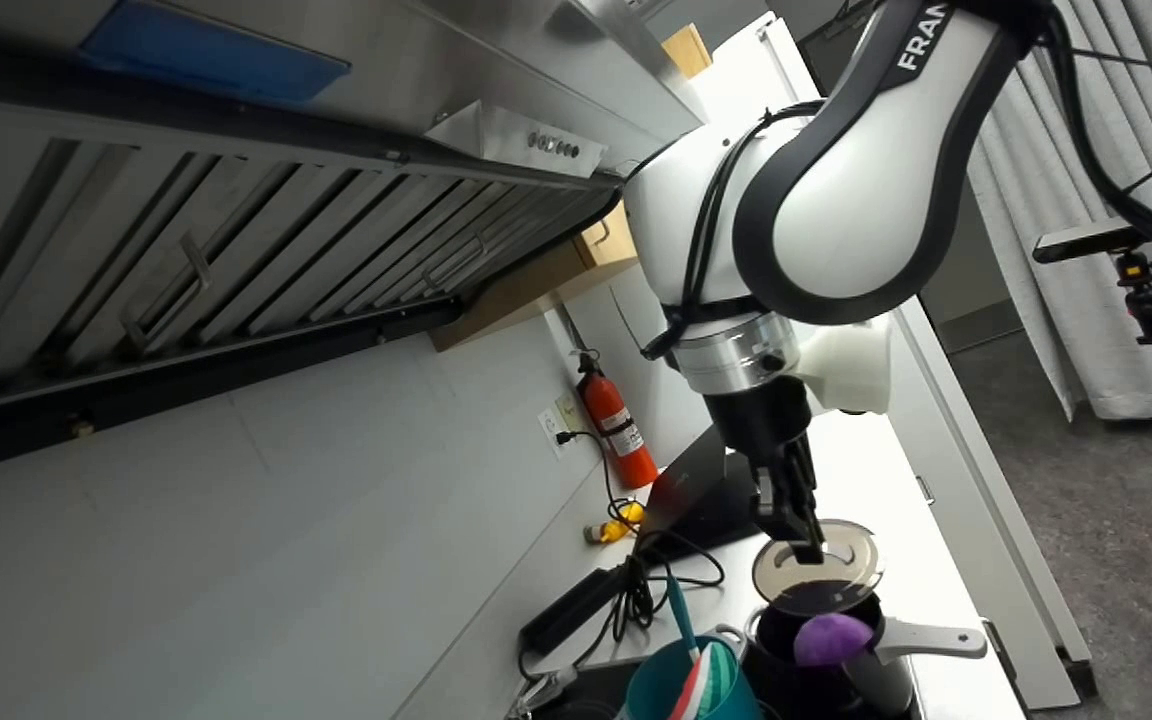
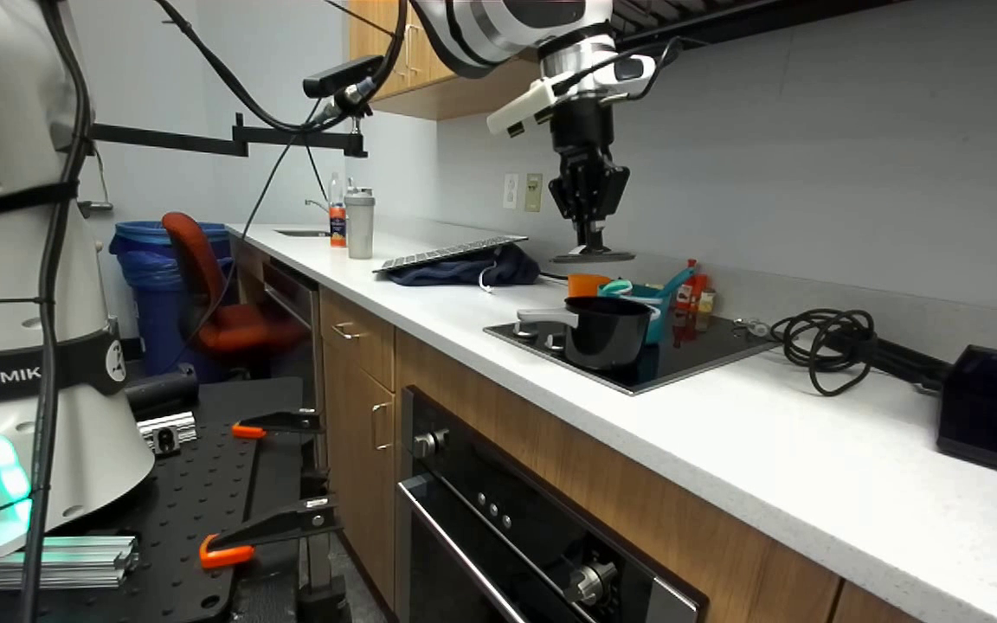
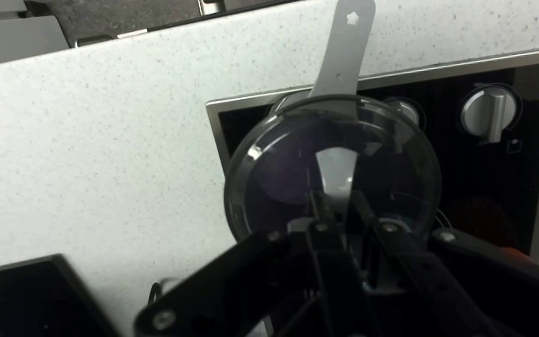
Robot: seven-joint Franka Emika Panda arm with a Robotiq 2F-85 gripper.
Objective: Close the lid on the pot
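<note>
The pot (image 2: 609, 333) is dark and round with a straight grey handle (image 2: 548, 317). It stands on the cooktop, and a purple rounded thing (image 1: 831, 638) lies inside it. The pot's handle also shows in the wrist view (image 3: 343, 56). The lid (image 2: 592, 257) is a round, see-through dark disc with a grey grip. My gripper (image 2: 590, 232) is shut on the lid's grip and holds it about level, well above the pot. In the wrist view the lid (image 3: 269, 187) covers most of the pot, between my fingertips (image 3: 339, 206) and it. The lid also shows in an exterior view (image 1: 816, 580).
A teal pot (image 1: 656, 680) with utensils and a striped cloth-like thing stands close beside the pot. An orange cup (image 2: 588, 285) and bottles (image 2: 696, 290) are behind. Black cables (image 2: 836, 346) lie on the counter. A range hood (image 1: 236, 200) hangs above.
</note>
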